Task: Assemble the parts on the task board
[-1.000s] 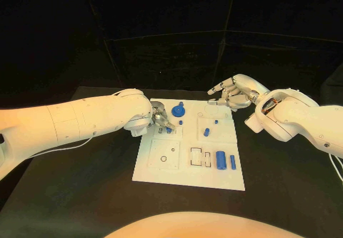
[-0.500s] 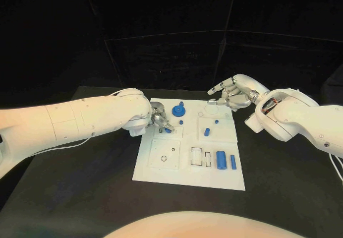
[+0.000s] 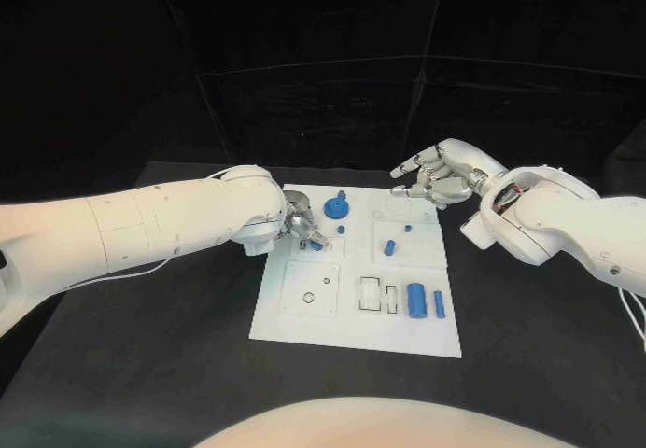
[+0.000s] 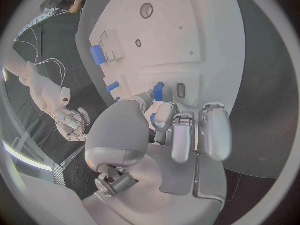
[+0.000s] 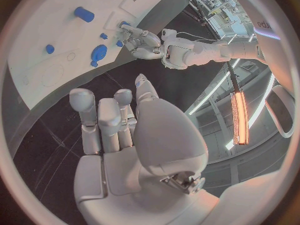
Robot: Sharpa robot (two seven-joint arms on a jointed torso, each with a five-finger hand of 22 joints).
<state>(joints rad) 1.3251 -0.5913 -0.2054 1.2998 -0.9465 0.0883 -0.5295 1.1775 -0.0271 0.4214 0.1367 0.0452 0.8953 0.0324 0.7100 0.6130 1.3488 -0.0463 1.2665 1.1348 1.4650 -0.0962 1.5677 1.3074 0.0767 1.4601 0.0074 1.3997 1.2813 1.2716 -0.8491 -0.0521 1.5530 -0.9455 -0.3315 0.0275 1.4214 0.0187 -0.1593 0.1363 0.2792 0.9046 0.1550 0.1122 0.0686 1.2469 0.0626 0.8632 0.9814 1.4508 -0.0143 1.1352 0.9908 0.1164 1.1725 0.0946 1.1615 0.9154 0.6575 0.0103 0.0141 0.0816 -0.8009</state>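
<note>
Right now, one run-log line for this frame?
left hand: pinching small blue part at task board | right hand: open, hovering beyond board's far edge

The white task board (image 3: 353, 327) lay flat in the middle of the table. A round blue part (image 3: 335, 199) sat at its far edge, a blue peg (image 3: 389, 248) near the centre, and two blue cylinders (image 3: 417, 301) lay at its near right

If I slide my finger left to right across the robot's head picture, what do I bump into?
Left hand → blue round part → blue peg → blue cylinder → right hand.
</note>
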